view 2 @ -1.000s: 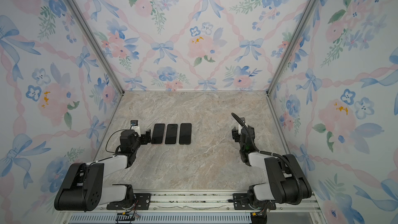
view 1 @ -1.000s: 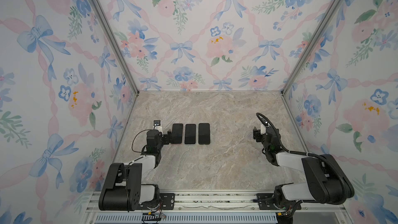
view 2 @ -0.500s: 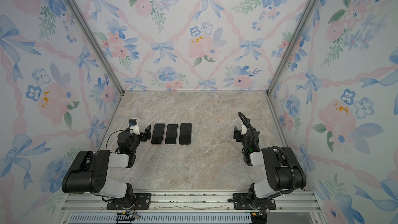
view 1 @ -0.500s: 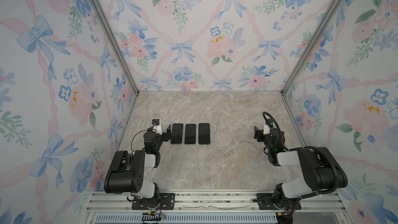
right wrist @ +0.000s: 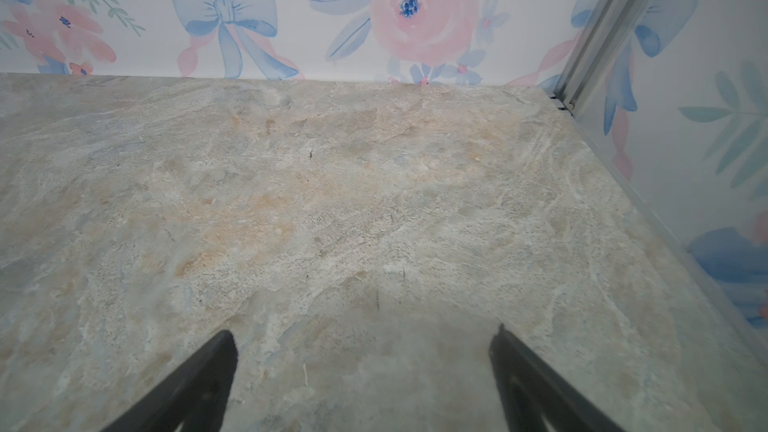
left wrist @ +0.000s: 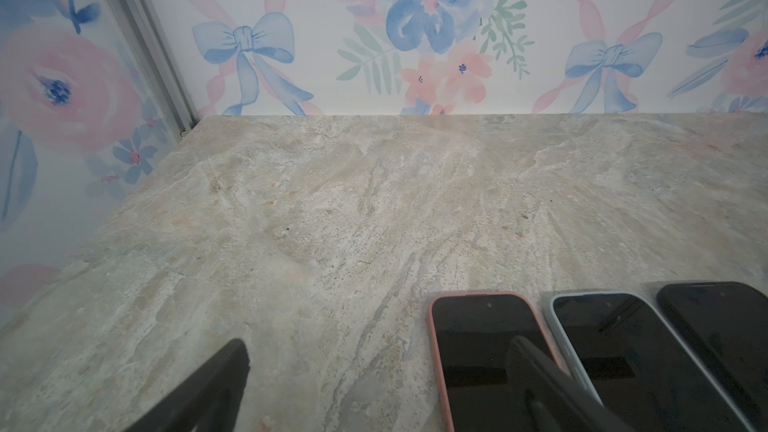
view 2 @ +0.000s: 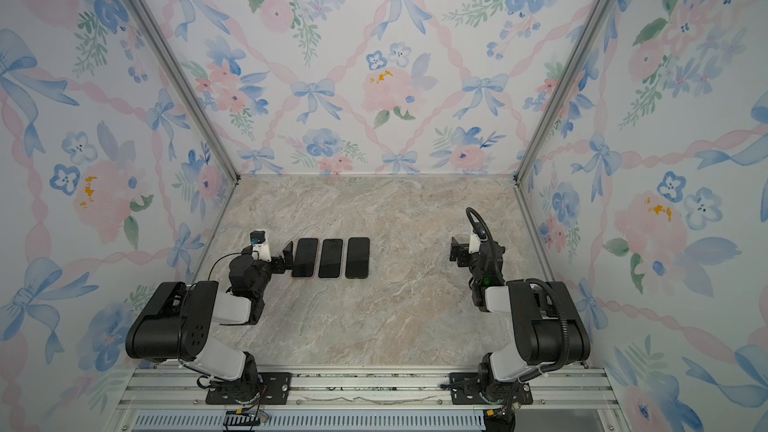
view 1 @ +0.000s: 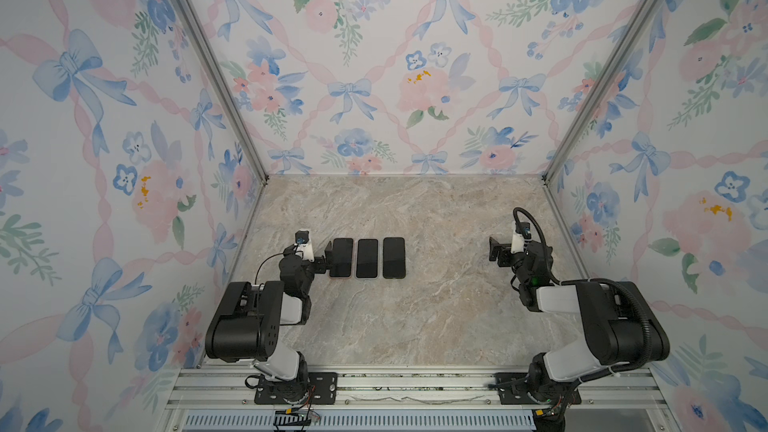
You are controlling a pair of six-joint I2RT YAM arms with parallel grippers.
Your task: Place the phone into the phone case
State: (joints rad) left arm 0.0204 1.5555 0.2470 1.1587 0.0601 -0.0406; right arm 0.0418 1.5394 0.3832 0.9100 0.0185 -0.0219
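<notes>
Three dark-screened phones lie side by side on the marble table (view 1: 415,317). The left one (view 1: 341,257) (left wrist: 478,359) has a pink case rim. The middle one (view 1: 367,258) (left wrist: 631,351) has a pale blue rim, and the right one (view 1: 394,257) (left wrist: 723,326) a black edge. My left gripper (view 1: 322,257) (view 2: 286,257) (left wrist: 378,344) is open, low beside the pink-rimmed phone, and one finger (left wrist: 536,376) overlaps its screen in the left wrist view. My right gripper (view 1: 498,253) (view 2: 457,253) (right wrist: 362,333) is open over bare table at the right, holding nothing.
Floral walls with aluminium corner posts (view 1: 216,76) (view 1: 602,76) enclose the table on three sides. A metal rail (view 1: 415,384) carrying both arm bases runs along the front edge. The right wrist view shows marble, the back and side walls, and the gripper fingers.
Both arms have shifted at the elbows, with the grippers staying near the same spots. The three phones have not moved.
</notes>
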